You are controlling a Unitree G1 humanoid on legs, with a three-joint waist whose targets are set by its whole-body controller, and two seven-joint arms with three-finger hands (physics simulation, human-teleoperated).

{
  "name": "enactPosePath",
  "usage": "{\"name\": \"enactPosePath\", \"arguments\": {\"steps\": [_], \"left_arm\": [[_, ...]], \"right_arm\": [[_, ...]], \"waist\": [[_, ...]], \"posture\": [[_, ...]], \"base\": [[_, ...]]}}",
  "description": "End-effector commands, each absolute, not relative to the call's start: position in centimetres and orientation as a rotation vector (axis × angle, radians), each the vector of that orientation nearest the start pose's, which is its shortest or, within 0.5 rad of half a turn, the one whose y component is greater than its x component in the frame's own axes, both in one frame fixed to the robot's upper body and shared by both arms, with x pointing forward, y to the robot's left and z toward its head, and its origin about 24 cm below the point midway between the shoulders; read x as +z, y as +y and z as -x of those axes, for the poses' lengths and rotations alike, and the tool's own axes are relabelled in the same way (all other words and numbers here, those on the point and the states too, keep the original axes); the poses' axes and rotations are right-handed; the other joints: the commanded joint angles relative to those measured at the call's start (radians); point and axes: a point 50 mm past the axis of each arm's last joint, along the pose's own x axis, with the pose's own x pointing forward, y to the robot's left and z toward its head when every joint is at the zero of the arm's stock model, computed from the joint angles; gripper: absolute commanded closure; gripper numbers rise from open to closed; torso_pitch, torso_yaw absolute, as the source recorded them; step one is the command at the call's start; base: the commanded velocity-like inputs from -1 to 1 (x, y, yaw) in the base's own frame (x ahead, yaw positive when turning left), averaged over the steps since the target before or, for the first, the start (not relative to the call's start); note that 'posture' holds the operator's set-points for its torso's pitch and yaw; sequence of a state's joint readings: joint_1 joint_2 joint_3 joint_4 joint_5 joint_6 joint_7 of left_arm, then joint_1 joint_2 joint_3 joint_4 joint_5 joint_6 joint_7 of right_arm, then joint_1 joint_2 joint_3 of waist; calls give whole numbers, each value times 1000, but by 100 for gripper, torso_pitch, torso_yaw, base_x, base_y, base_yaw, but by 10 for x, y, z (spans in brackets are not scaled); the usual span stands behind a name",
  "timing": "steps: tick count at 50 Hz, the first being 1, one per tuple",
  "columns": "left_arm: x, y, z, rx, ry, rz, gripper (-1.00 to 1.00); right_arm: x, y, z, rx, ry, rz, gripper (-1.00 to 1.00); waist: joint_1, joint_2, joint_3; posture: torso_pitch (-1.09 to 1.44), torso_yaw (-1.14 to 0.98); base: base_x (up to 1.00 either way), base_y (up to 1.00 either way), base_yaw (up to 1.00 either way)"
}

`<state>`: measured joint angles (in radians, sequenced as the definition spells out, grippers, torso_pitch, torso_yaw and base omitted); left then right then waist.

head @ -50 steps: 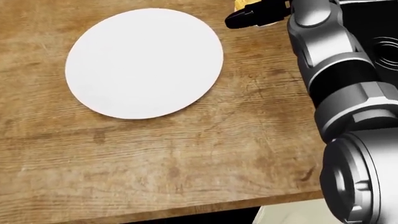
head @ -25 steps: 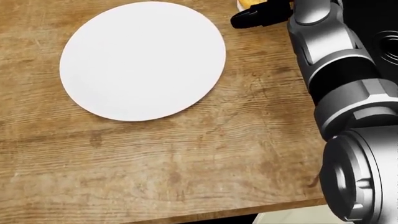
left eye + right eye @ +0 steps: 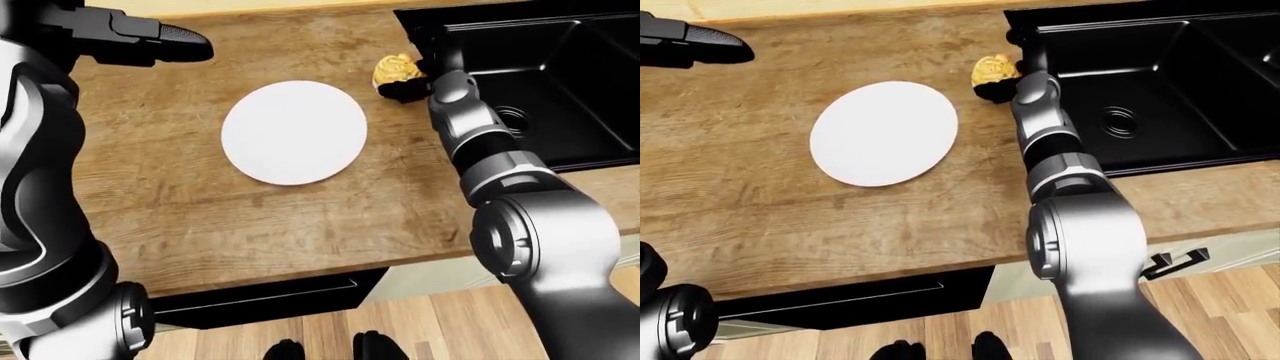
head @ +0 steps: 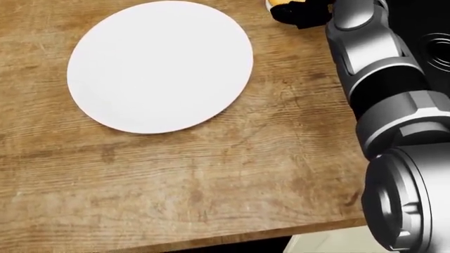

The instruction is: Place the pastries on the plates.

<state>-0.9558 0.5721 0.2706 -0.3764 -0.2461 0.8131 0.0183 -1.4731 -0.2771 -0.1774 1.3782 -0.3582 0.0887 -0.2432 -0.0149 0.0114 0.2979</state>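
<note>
Wooden counter (image 3: pixel 300 217) carries one white plate (image 3: pixel 294 132), and it has nothing on it. The golden pastry (image 3: pixel 394 69) sits near the top right of the plate in the left-eye view, apart from its rim, and just beside the edge of the black sink (image 3: pixel 1160 90).

The main risk, in my judgement, is this closeness to the sink. If the right hand (image 3: pixel 408 84) pushes the pastry sideways instead of gripping it, the pastry can roll over the edge into the basin. A second risk is a weak grip: the pastry looks lumpy and rounded, so it may slip out during the move to the plate and land on the wood. The hand could also hit the plate and shift it.

The right hand is at the pastry, with its dark fingers on the lower and right side of it, touching or almost touching. I cannot tell if the fingers close around it or only stand beside it, because the forearm hides a part of the hand. The left hand (image 3: pixel 150 41) hangs over the counter well apart from the plate, fingers stretched out and holding nothing.
</note>
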Motion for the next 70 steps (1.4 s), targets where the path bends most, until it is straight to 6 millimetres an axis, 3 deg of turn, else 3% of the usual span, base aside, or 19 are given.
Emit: {"name": "enactPosePath", "arguments": {"steps": [1,11,19,21,23,41,57,70], "left_arm": [[377,214,-265,130,-685,-212,-100],[377,215,-265,131,-686,-216,-100],[379,215,-265,131,-690,-217,-100],[378,215,-265,132,-686,-217,-100],[377,216,-264,138,-682,-216,-100],[373,214,-264,133,-676,-229,-100],[377,214,-265,136,-678,-237,-100],[374,214,-265,138,-671,-241,-100]], "right_arm": [[286,-162,-432,-298,-166,453,-21],[284,-161,-433,-287,-164,476,4],[288,-160,-432,-286,-175,488,38],[289,-160,-432,-287,-184,480,62],[292,-160,-432,-289,-193,481,100],[331,-149,-427,-236,-331,457,100],[359,-112,-416,206,-475,501,100],[358,-87,-408,522,-476,546,100]], "waist": [[0,3,-43],[-1,4,-48],[-2,4,-49],[-2,4,-50],[-2,5,-50],[-5,7,-34],[-14,8,-25],[-22,14,-23]], "posture": [[38,0],[38,0],[38,0],[38,0],[38,0],[38,0],[38,0],[38,0]], "base": [[0,0,0],[0,0,0],[0,0,0],[0,0,0],[0,0,0],[0,0,0],[0,0,0],[0,0,0]]}}
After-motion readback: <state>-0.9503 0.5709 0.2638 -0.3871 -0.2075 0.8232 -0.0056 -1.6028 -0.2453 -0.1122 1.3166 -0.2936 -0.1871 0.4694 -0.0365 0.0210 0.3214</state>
